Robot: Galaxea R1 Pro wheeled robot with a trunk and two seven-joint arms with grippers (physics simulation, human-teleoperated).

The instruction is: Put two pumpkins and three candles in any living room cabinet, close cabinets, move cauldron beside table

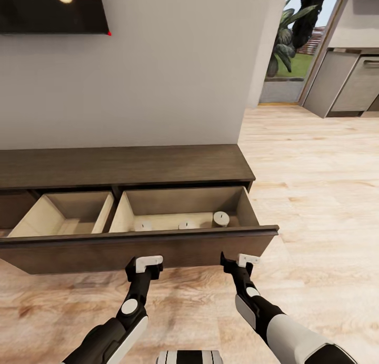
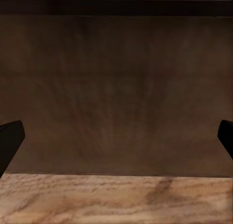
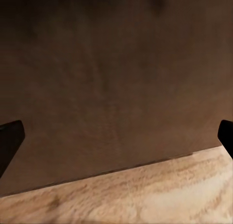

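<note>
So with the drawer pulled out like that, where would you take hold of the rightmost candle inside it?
Grip the candle around its round side wall, coming straight down from above. It stands upright in the open drawer close to the right wall, and the tall front panel blocks a level approach. Its short cylinder shape suits jaws closing across the middle.

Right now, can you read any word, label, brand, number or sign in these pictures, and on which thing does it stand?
None: no view shows any readable text.
Cabinet: plain wood, no label.
Drawer front: bare, also in both wrist views.
Candles: no print.
TV on the wall: dark screen with a light reflection, no logo to read.
Left claw and right claw: no markings.
</note>
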